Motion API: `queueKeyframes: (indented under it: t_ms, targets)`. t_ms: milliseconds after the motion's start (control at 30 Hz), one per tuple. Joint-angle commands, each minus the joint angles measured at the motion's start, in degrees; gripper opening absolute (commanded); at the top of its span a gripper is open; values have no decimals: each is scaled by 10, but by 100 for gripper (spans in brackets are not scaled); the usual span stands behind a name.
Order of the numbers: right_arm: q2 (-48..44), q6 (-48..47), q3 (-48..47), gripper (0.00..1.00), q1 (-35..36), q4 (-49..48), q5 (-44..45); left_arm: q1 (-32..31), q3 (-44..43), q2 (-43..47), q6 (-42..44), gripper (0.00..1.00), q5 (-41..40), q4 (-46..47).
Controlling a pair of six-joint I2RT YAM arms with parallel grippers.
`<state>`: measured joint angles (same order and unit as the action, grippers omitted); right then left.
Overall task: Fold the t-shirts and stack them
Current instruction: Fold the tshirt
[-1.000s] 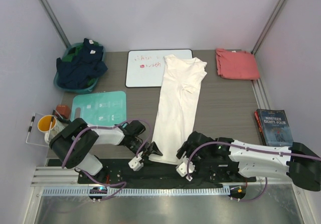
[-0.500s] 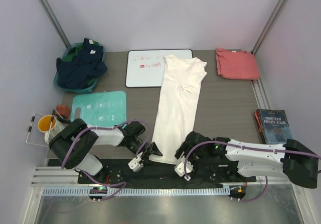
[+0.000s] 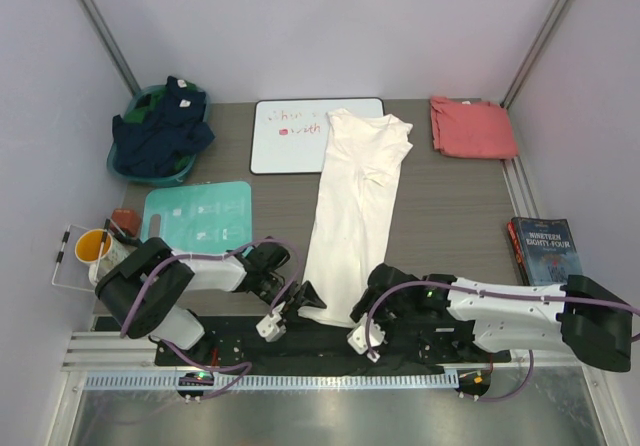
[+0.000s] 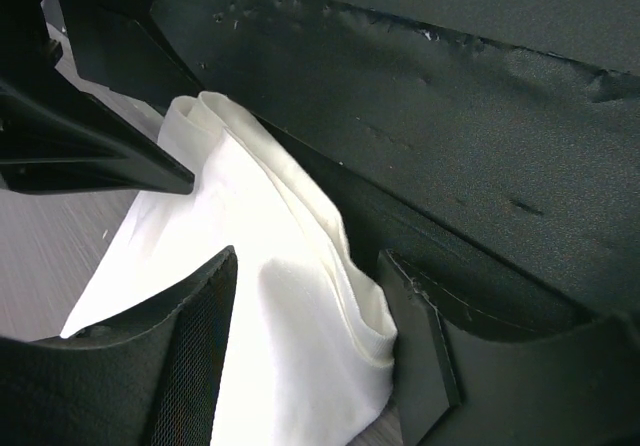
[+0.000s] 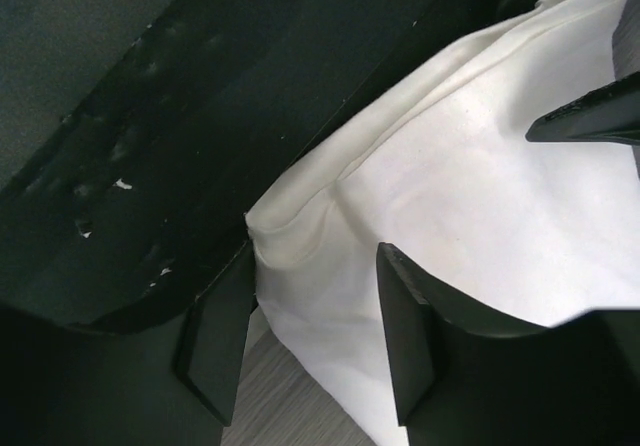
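The cream-white t-shirt (image 3: 350,206) lies as a long narrow strip from the whiteboard down to the table's near edge. My left gripper (image 3: 307,303) is low at the hem's left corner. In the left wrist view this gripper (image 4: 310,306) is open, with the bunched hem (image 4: 300,286) between its fingers and brushing the right finger (image 4: 420,346). My right gripper (image 3: 360,312) is at the hem's right corner. In its own wrist view the right gripper (image 5: 315,286) is open astride the cloth corner (image 5: 300,236). The salmon-red t-shirt (image 3: 470,128) lies folded at the back right.
A whiteboard (image 3: 290,136) lies under the shirt's collar end, with a teal board (image 3: 197,212) to the left. A teal basin (image 3: 140,177) holds dark blue clothes (image 3: 160,136). A yellow cup (image 3: 92,246) stands at the far left, a book (image 3: 545,251) at the right. A black mat (image 3: 320,344) runs along the near edge.
The right arm has barely moved, staying at the hem's right corner, and its jaws have narrowed. The left gripper has hardly moved.
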<state>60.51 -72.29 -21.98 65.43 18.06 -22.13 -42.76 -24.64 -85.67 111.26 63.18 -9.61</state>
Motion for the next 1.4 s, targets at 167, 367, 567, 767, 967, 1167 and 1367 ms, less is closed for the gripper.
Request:
queueKeyframes:
  t_ms: [167,367,567,767,967,1167,1367]
  targets:
    - [6,36,8,13,14,-84,18,8,5,9,113,58,-68,91]
    - [7,35,-15,6,15,-54,28,8,7,15,101,0,-68,92]
    - [-19,36,-24,1,16,-25,29,8,4,17,96,0,-63,93]
    - [-42,74,-62,1,16,17,42,8,-1,34,76,0,-58,93]
    - [-51,106,-99,1,15,48,110,8,-12,82,38,0,-39,93]
    - [-50,90,-92,1,7,33,168,8,-41,118,-69,0,-49,163]
    - [-53,84,-86,1,-8,6,210,9,-48,122,-130,0,-79,210]
